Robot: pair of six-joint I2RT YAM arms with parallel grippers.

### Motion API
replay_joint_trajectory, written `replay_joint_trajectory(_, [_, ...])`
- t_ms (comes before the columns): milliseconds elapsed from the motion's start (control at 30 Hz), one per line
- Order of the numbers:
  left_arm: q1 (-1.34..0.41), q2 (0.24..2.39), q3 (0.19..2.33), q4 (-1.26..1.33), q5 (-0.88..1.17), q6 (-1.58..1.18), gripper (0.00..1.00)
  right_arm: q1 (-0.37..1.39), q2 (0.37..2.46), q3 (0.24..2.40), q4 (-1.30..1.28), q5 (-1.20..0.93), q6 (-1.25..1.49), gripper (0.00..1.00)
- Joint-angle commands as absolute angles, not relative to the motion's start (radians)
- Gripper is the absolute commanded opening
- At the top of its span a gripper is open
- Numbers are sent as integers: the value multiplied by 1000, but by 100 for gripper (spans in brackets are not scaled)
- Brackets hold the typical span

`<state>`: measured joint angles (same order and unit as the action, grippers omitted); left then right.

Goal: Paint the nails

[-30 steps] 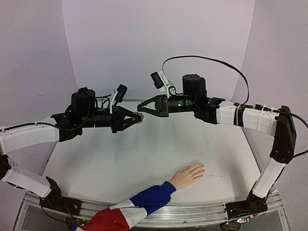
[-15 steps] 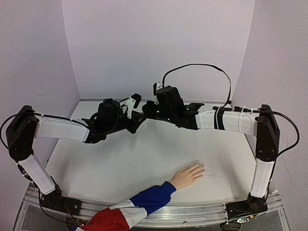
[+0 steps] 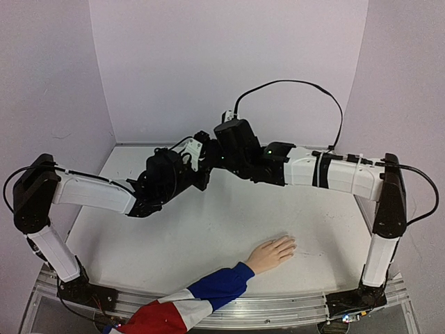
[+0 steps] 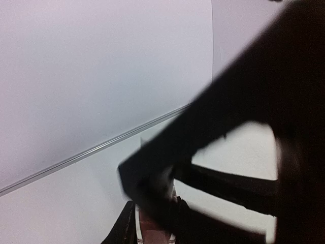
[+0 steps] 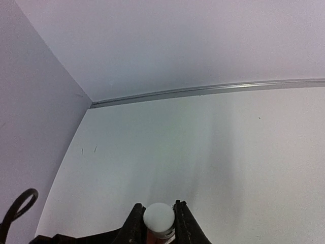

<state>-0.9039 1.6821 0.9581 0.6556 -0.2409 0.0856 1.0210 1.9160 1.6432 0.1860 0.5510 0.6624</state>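
A pale flesh-coloured hand [image 3: 272,254] with a blue, white and red sleeve [image 3: 201,296] lies flat on the table near the front. Its tiny nails [image 3: 292,243] point right. My two grippers meet above the far middle of the table. My left gripper [image 3: 200,172] [image 4: 154,216] is shut on a small pinkish bottle [image 4: 151,230]. My right gripper [image 3: 210,158] [image 5: 158,206] is shut on the bottle's round white cap [image 5: 159,218]. In the left wrist view the right gripper's dark, blurred fingers [image 4: 213,122] cover most of the bottle. In the top view the bottle is hidden between the grippers.
The white table [image 3: 208,229] is walled by pale lilac panels at the back and both sides. A black cable [image 3: 292,87] loops above the right arm. The hand and sleeve lie close to the metal front rail [image 3: 278,304].
The grippers were apart a second ago, the right one open. Both arms have moved toward each other, and the right gripper has closed on the cap of the bottle held by the left.
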Motion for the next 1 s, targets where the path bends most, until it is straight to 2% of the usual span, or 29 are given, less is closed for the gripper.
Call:
replay_joint_trajectory(0, [-923,1537,954,692,-251,43,0,1076,1790,1577,129,319,594,36])
replay_joint_trajectory(233, [-908,1418,914,437,-136,-72,0,1019,1626,1472,126,119,505,75])
replay_joint_trajectory(400, [-835,1318,896,293,114,-143,0,938,1530,1397,130,-181,434,83])
replay_joint_trajectory(533, [-782,1270,892,248,363,-173,0,901,1472,1344,168,-369,315,83])
replay_joint_trajectory(733, [-761,1261,926,247,828,-211,0,814,1474,1287,341,-732,295,79])
replay_joint_trajectory(867, [-761,1279,957,247,956,-244,0,814,1502,1298,431,-852,287,76])
replay_joint_trajectory(967, [-762,1289,969,247,1007,-253,0,814,1551,1333,446,-901,298,65])
